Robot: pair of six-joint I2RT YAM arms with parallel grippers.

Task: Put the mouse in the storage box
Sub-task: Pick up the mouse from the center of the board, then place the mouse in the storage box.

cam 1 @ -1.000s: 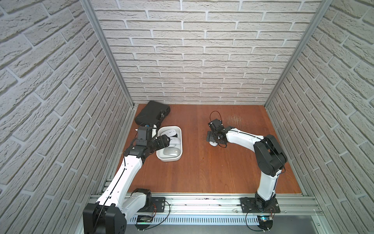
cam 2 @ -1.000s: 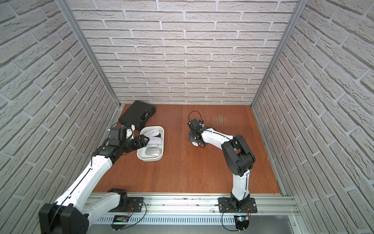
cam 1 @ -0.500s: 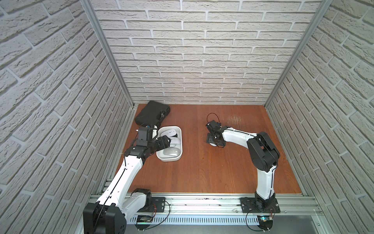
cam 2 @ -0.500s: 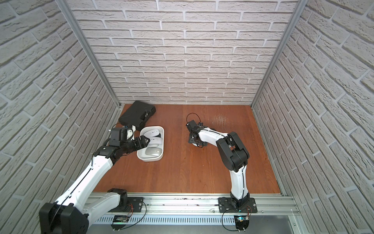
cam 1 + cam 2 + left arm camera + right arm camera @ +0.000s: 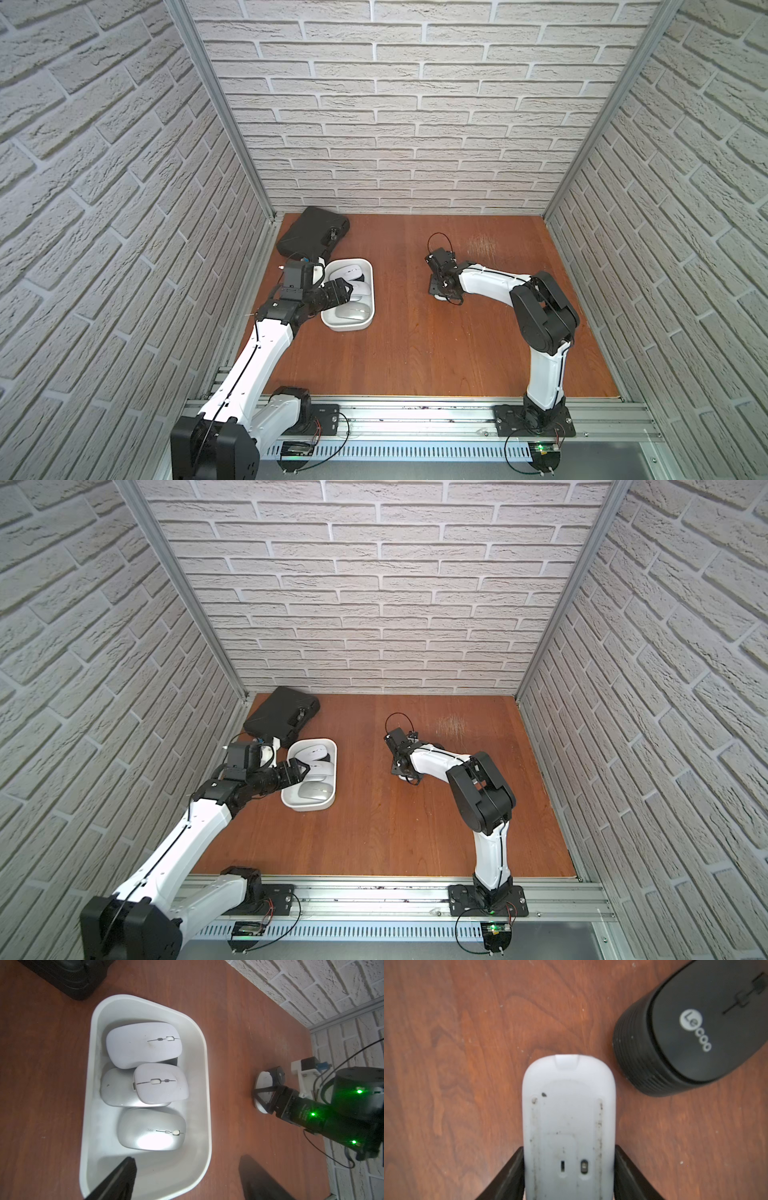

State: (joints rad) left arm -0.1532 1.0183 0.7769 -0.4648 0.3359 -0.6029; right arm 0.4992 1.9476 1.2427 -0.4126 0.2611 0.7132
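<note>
A white mouse (image 5: 569,1115) lies underside up on the wooden table, and my right gripper (image 5: 569,1151) is shut on its two long sides. In both top views this gripper (image 5: 442,286) (image 5: 402,766) points down at mid-table and hides most of the mouse. The storage box (image 5: 371,291) (image 5: 335,771) (image 5: 207,1076), a white tub, stands to the left and holds several white and silver mice. My left gripper (image 5: 347,289) (image 5: 188,1160) hangs open over the tub's near end, one finger above the inside, one outside the rim.
A black mouse (image 5: 691,1028) lies right beside the gripped white one. A flat black case (image 5: 311,237) (image 5: 280,710) sits in the back left corner, just behind the tub. Brick walls close off three sides.
My right gripper has closed on the white mouse, and its arm has come down slightly toward the table. The left arm has not moved.
</note>
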